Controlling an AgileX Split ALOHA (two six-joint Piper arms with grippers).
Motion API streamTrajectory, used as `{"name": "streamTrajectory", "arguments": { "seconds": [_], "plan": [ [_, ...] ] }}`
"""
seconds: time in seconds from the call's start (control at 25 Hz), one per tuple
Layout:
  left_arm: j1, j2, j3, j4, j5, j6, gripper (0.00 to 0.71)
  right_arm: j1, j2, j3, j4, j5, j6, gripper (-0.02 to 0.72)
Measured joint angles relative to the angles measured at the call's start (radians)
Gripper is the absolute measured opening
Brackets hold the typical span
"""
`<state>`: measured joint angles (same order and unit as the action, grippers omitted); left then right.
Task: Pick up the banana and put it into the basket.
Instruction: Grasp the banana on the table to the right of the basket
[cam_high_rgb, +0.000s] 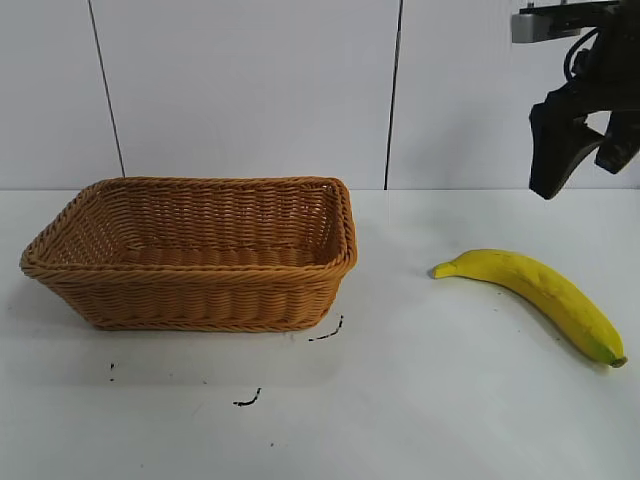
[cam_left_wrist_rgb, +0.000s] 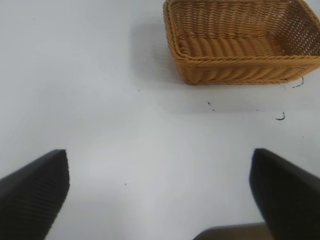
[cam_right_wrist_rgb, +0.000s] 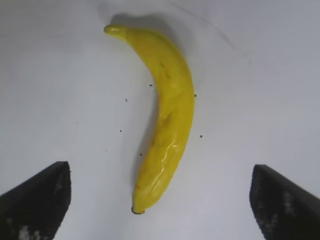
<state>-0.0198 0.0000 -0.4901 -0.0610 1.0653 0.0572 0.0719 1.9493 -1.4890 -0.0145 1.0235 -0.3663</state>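
The long, curved yellow banana (cam_high_rgb: 540, 295) lies on the white table (cam_high_rgb: 420, 420), well to the right of the empty tan wicker basket (cam_high_rgb: 190, 305). The right gripper (cam_high_rgb: 585, 150) hangs above it with fingers spread wide, grasping nothing. It should, I think, descend straight and straddle the banana's thick middle across its width; the left gripper (cam_left_wrist_rgb: 160, 195), also spread and empty, waits off by the basket.

Flat white tabletop (cam_high_rgb: 420, 420) carrying several small black scuff marks (cam_high_rgb: 247, 400) toward its near edge, backed by a pale grey panelled wall (cam_high_rgb: 250, 90) split by two thin dark vertical seams (cam_high_rgb: 394, 90).
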Motion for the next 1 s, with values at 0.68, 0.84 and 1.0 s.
{"name": "streamTrajectory", "arguments": {
  "seconds": [0.68, 0.84, 1.0],
  "plan": [
    [0.0, 0.0, 0.0, 0.0, 0.0, 0.0, 0.695, 0.0, 0.216, 0.0, 0.031, -0.219, 0.008, 0.696],
    [0.0, 0.0, 0.0, 0.0, 0.0, 0.0, 0.695, 0.0, 0.245, 0.0, 0.031, -0.222, 0.012, 0.696],
    [0.0, 0.0, 0.0, 0.0, 0.0, 0.0, 0.695, 0.0, 0.262, 0.0, 0.032, -0.22, 0.012, 0.696]
  ]
}}
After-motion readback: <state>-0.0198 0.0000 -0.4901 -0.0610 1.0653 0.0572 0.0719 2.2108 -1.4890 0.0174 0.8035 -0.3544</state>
